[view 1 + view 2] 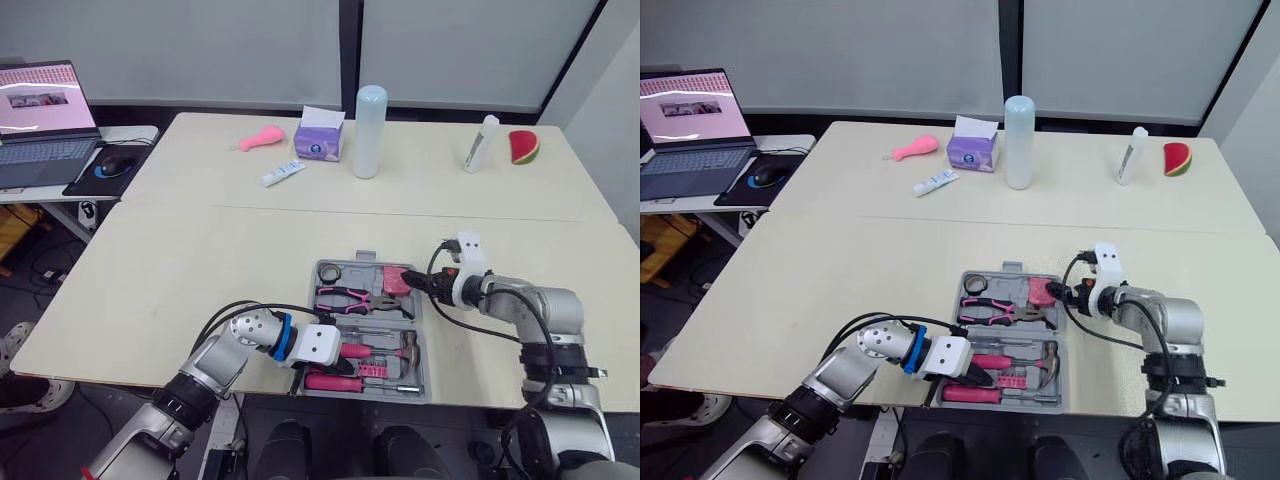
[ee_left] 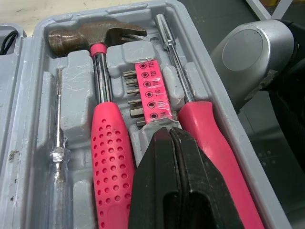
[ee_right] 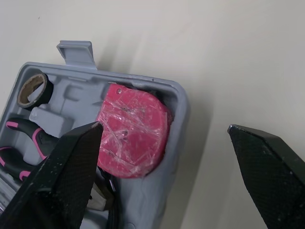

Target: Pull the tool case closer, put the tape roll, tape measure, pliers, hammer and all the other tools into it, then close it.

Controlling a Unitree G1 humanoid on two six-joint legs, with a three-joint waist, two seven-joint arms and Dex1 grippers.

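**Head view.** The case (image 1: 320,270) lay open flat on the tabletop (image 1: 200,270), its near half right at the near edge. The far half held the tape roll (image 1: 333,272), pliers (image 1: 350,297) and tape measure (image 1: 395,280). The hammer (image 1: 385,352) lay in the near half. The left gripper (image 1: 978,376) was low over the near half. The right gripper (image 1: 420,285) was at the far right corner, just beside the tape measure. No loose tools lay around the case, so closing looked like the step left.

**Left wrist view.** The fingers were pressed together with nothing between them. Their tip sat at the bit strip (image 2: 151,90), between the hammer handle and the screwdriver (image 2: 209,138). Both looked seated in their slots. Past the case wall was open drop, not tabletop.

**Right wrist view.** The jaws were wide apart, one over the case interior and one over bare tabletop outside the wall. The tape measure was in its corner pocket. The latch (image 3: 76,51) stood on the far rim.

**Judgement.**
- The left gripper should lift out of the near half first.
- The far half can then be folded over by its latch rim.
- Press straight down, because a push towards the near edge could slide the case off.
- There was ample bare tabletop to the right and beyond, and none on the near side.
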